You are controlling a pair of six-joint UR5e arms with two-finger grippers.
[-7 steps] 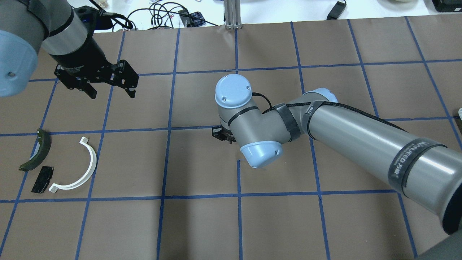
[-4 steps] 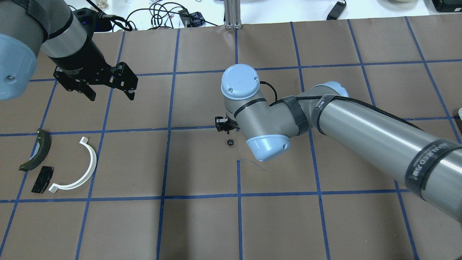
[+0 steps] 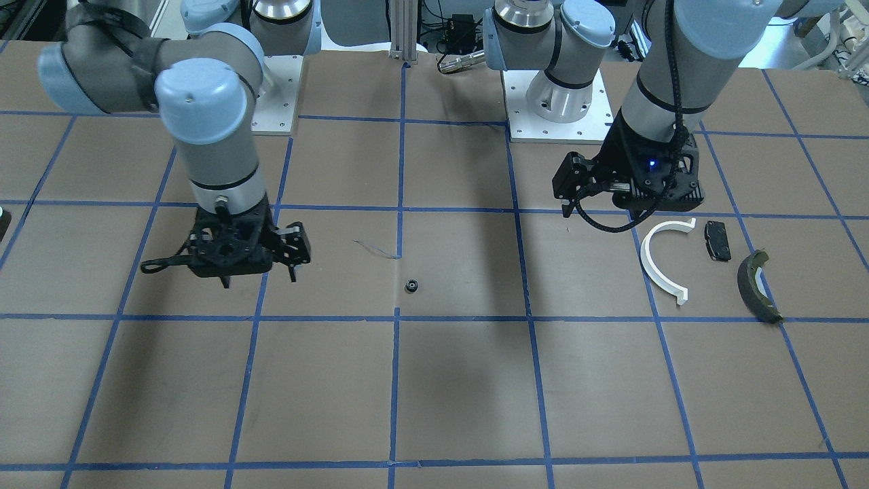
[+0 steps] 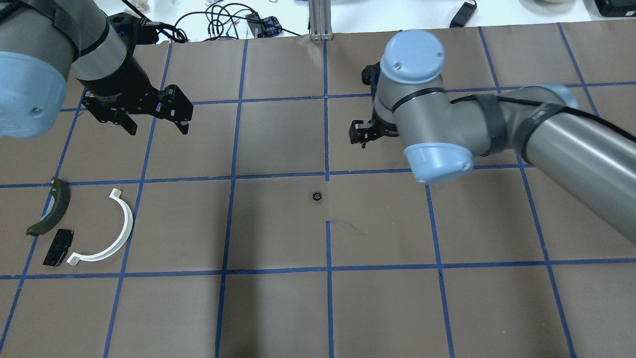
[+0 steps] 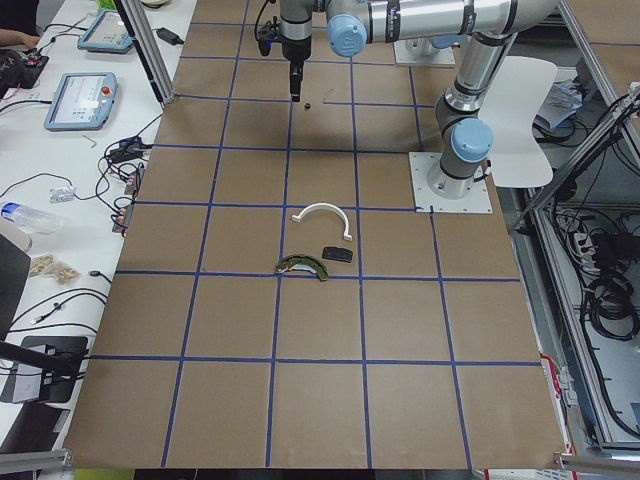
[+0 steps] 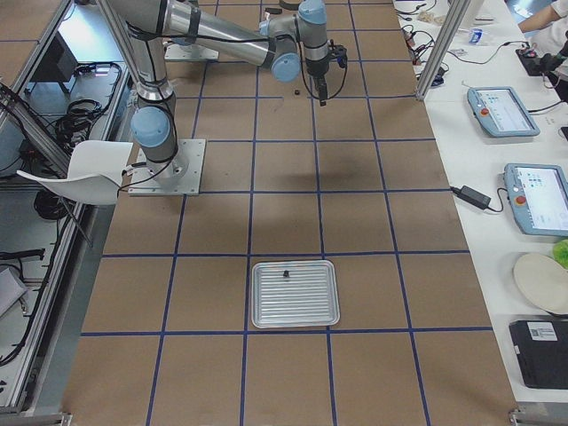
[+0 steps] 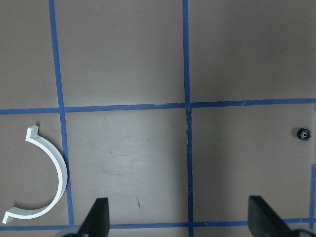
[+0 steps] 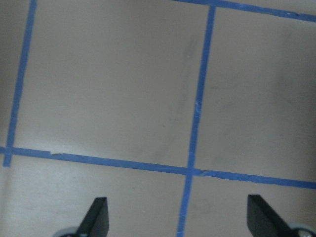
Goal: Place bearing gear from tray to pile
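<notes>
The bearing gear (image 4: pixel 316 196), a tiny black ring, lies alone on the brown paper near the table's middle (image 3: pixel 411 286); it also shows in the left wrist view (image 7: pixel 303 133). The pile sits at the left: a white half-ring (image 4: pixel 130 221), a flat black pad (image 4: pixel 58 246) and a dark olive curved shoe (image 4: pixel 52 209). My left gripper (image 4: pixel 156 130) hangs open and empty above the table, behind the pile. My right gripper (image 3: pixel 258 278) is open and empty, up and away from the gear, mostly hidden under its wrist in the overhead view. The metal tray (image 6: pixel 295 293) shows only in the right side view.
A small dark part (image 6: pixel 286 275) lies in the tray. Blue tape lines grid the brown paper. An aluminium post (image 4: pixel 320 20) and cables (image 4: pixel 218 20) stand past the far edge. Tablets (image 6: pixel 503 111) lie on the side table.
My right gripper has left the gear lying on the table and pulled away toward the far right. My left gripper has shifted only slightly.
</notes>
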